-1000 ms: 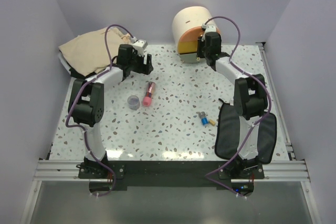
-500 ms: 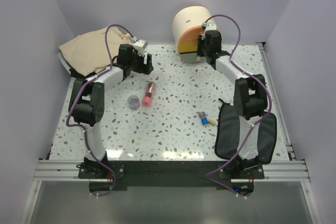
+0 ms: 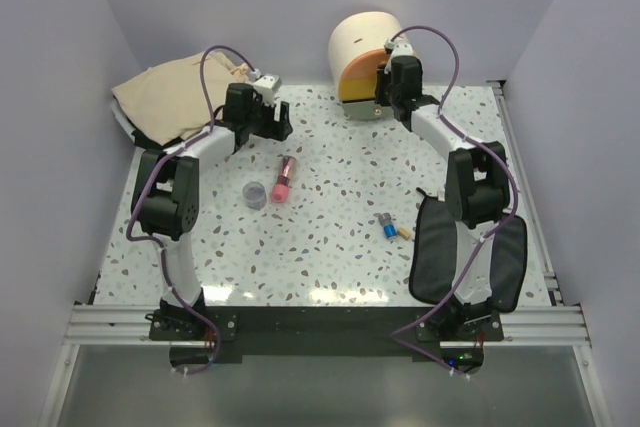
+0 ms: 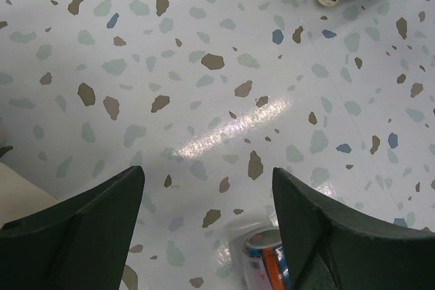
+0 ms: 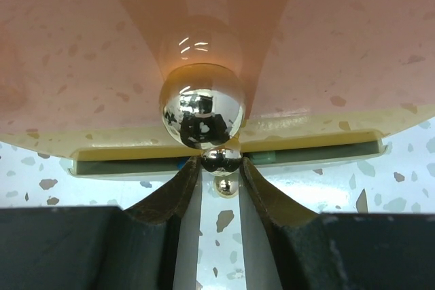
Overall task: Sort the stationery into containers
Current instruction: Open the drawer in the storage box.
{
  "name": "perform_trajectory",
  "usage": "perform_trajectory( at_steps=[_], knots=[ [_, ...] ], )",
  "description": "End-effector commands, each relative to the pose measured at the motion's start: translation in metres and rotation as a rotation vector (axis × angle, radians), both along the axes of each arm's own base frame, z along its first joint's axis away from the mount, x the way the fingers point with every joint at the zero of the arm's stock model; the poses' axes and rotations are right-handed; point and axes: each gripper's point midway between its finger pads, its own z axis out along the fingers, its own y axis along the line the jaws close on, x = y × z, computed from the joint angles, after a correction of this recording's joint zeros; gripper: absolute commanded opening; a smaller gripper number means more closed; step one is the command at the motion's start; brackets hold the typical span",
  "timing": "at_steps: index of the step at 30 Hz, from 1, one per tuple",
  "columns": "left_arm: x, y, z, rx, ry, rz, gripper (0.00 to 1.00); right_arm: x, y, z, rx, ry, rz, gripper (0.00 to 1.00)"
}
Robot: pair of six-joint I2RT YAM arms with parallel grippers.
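The cream box (image 3: 362, 39) is set at the far edge of the table (image 3: 330, 247). The left gripper (image 4: 206, 185) is held spread wide above the tabletop. The pink tube (image 3: 284, 179) is seen mid-table. The drawer's small gold knob (image 5: 221, 159) is pinched by the right gripper (image 5: 219, 171).

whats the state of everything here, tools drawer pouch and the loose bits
left tool: open, empty
right tool: shut on small gold knob
grey-green bottom drawer: partly out of the cream box
black pouch: lying flat; open or zipped cannot tell
pink tube: lying on its side, loose
grey pot: upright, loose
blue and yellow pieces: lying loose, side by side
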Motion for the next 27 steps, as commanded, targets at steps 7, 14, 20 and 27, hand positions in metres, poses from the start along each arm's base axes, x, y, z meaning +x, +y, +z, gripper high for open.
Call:
perform_trajectory(
  at_steps=[7,14,20,27],
  knots=[
    [0.013,-0.010,0.018,-0.042,-0.053,-0.007,0.81,-0.026,-0.008,0.065,0.008,-0.082,0.008,0.00],
    [0.017,-0.013,0.017,-0.057,-0.048,-0.008,0.80,-0.061,-0.016,0.059,-0.003,-0.026,0.018,0.00],
    [0.018,-0.015,0.017,-0.067,-0.048,-0.011,0.80,-0.085,-0.018,0.049,-0.013,0.013,0.030,0.00],
    [0.017,-0.015,0.016,-0.062,-0.047,-0.011,0.80,-0.072,-0.012,0.047,-0.029,-0.009,0.056,0.46]
  ],
)
